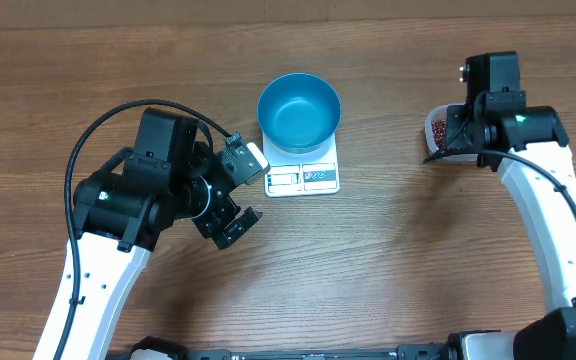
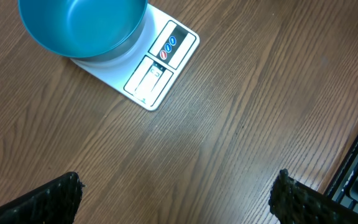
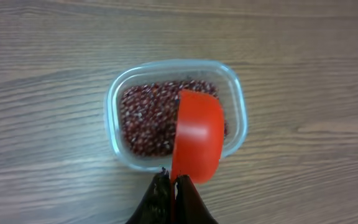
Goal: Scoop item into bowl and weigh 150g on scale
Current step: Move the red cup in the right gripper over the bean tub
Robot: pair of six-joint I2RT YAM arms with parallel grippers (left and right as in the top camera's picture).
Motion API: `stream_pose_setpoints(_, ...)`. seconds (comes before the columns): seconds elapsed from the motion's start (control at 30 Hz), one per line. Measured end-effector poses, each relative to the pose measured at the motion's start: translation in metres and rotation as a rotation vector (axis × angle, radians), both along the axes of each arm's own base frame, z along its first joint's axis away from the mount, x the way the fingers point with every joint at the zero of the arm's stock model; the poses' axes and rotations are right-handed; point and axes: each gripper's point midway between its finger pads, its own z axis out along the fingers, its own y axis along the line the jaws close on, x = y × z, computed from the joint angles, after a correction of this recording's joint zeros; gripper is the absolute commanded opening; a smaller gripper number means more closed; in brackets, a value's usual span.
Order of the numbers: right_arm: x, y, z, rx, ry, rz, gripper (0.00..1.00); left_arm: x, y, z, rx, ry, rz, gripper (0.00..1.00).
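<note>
Partly hidden beans (image 3: 145,118) under scoop (image 3: 197,134)

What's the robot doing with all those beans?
The right gripper is shut on a red scoop, holding it over a clear tub of dark red beans. The blue bowl sits empty on the white scale, so no beans are in it yet. The left gripper hangs open over the table near the scale.
</note>
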Motion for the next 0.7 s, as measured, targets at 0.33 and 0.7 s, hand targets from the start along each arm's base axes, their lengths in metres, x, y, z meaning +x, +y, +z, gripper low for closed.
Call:
stream_pose_setpoints(0.33, 0.002, -0.023, -0.013, -0.017, 0.041, -0.025, 0.03, 0.000, 0.000, 0.000, 0.000, 0.000, 0.000, 1.00)
stream_pose_setpoints(0.7, 0.006, -0.007, -0.016, 0.072, 0.034, 0.026, 0.04, 0.001, 0.000, 0.000, 0.003, -0.006, 0.002, 1.00)
